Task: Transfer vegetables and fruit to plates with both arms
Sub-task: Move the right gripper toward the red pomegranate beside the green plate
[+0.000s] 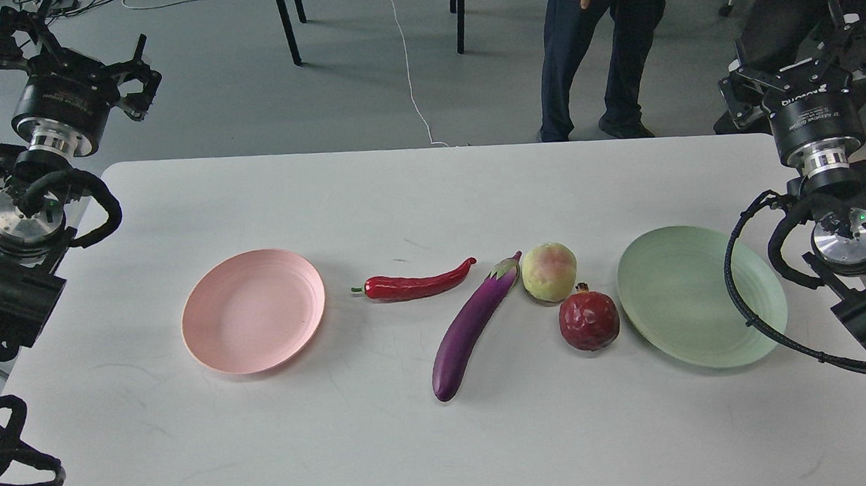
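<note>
On the white table (385,441), the pink plate (254,311) lies at nine o'clock and the green plate (699,298) at three o'clock, both bare. Between them lie the chili (414,284), the eggplant (473,327), the peach (549,272) and the pomegranate (589,320) just beside the green plate. The left gripper (67,41) at ten o'clock and right gripper (805,51) at two o'clock hang off the table with fingers spread, holding nothing.
</note>
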Controlling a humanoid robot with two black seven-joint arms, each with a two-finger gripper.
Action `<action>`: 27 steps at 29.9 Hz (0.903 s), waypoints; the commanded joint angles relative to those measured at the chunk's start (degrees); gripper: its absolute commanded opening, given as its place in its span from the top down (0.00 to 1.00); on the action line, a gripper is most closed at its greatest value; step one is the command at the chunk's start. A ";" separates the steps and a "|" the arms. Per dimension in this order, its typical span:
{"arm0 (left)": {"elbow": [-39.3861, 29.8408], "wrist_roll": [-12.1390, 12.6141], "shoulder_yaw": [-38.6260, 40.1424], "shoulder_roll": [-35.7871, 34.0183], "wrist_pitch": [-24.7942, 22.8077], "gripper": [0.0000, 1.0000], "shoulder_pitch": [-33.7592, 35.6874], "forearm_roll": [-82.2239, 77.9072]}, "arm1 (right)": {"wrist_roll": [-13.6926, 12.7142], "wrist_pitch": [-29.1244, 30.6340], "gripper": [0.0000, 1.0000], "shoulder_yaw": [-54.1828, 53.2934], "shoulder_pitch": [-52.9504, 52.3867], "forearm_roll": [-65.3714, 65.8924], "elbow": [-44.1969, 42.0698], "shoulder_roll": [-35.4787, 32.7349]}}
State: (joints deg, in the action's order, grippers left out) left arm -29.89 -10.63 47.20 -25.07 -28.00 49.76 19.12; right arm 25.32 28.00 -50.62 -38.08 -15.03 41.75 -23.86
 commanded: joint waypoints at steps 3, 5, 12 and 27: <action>0.01 -0.01 -0.09 0.02 0.00 0.02 -0.19 -0.13 | 0.00 0.00 0.01 -0.01 -0.07 0.09 -0.09 0.31; 0.10 0.17 -0.09 -0.06 0.00 0.02 -0.10 -0.13 | 0.00 0.00 0.01 0.17 -0.24 0.09 0.00 -0.04; 0.10 0.17 -0.09 -0.15 0.00 0.02 -0.10 -0.66 | 0.08 0.00 0.01 13.76 -11.12 0.44 0.87 -9.34; 0.01 -0.44 0.52 -2.70 0.00 0.02 0.08 -0.57 | 0.26 0.00 0.01 73.79 -56.38 30.13 15.19 -14.73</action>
State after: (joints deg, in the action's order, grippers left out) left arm -29.87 -10.96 47.55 -26.42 -28.00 49.84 18.44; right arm 25.60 28.02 12.86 -86.67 8.69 53.22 -39.14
